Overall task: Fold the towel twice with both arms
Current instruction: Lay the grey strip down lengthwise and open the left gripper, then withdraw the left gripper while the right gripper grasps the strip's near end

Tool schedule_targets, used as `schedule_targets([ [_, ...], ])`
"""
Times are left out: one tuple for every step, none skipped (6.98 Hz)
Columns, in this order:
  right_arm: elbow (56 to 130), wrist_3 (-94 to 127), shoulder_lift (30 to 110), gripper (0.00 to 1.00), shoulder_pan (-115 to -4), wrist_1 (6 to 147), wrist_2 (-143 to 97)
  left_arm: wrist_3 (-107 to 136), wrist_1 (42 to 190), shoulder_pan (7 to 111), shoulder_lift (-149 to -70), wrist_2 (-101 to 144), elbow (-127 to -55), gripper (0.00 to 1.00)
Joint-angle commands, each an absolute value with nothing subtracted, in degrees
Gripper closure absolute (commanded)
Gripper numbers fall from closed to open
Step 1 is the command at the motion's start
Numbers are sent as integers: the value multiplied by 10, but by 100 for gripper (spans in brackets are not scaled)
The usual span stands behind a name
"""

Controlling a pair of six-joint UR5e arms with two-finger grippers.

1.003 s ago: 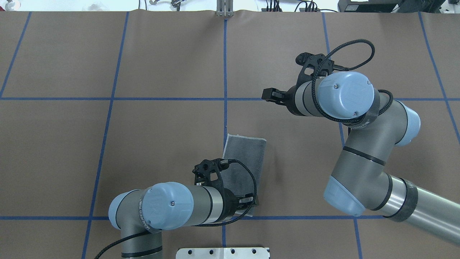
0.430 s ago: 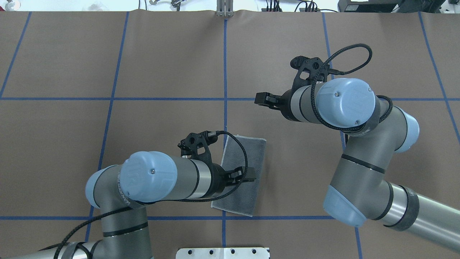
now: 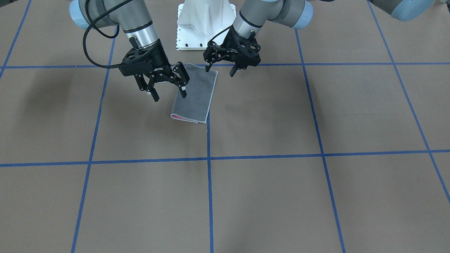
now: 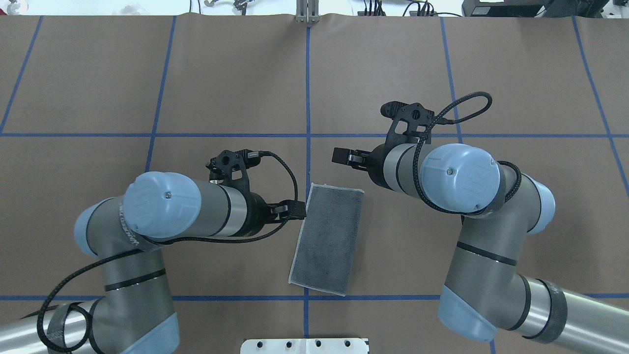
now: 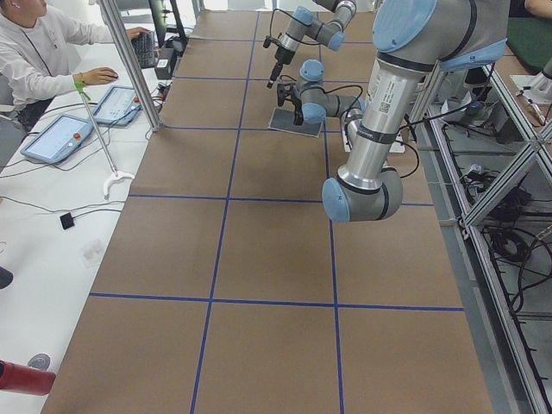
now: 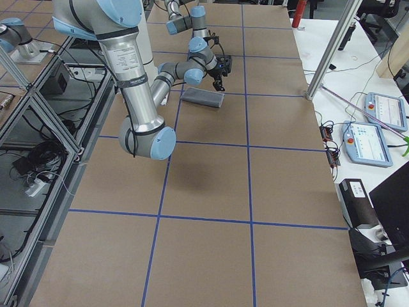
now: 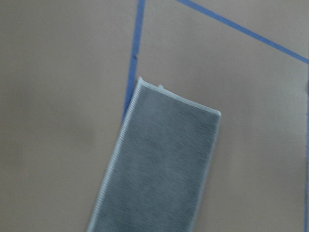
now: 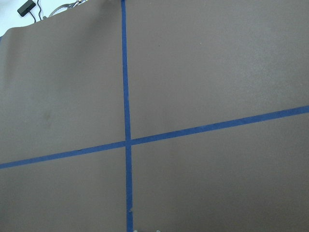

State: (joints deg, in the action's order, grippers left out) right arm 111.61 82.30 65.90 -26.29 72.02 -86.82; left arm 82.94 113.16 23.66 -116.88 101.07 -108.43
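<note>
Hovering beside the far left corner of the towel (image 4: 326, 241), the left gripper (image 4: 295, 210) is spread open, empty. The towel, folded once, grey face up, lies flat at near centre. Near its far right corner, the right gripper (image 4: 340, 155) gapes empty too. Pinching only one layer could unfold it.

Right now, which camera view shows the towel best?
The overhead exterior view: the towel lies whole, a grey folded rectangle with its light border clear. The front-facing view alone shows pink at its near end; the left wrist view crops it; both side views show it small; the right wrist view misses it.
</note>
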Motion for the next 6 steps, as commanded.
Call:
schedule_targets([
  [1126, 825, 688, 0, -222, 722, -842, 735, 1131, 297, -1109, 1054, -1094, 0],
  [1146, 840, 690, 2, -198, 762, -837, 697, 1132, 329, -1090, 1084, -1093, 0],
  [1156, 907, 690, 3, -171, 782, -812, 673, 1132, 354, -1075, 1100, -1093, 0],
  [1160, 958, 688, 4, -136, 783, -778, 645, 1131, 381, -1066, 1115, -1091, 0],
  [1162, 1052, 689, 5, -115, 783, -761, 622, 1130, 407, -1057, 1135, -1087, 0],
  [1161, 1101, 690, 5, -92, 783, -734, 614, 1130, 423, -1047, 1143, -1085, 0],
])
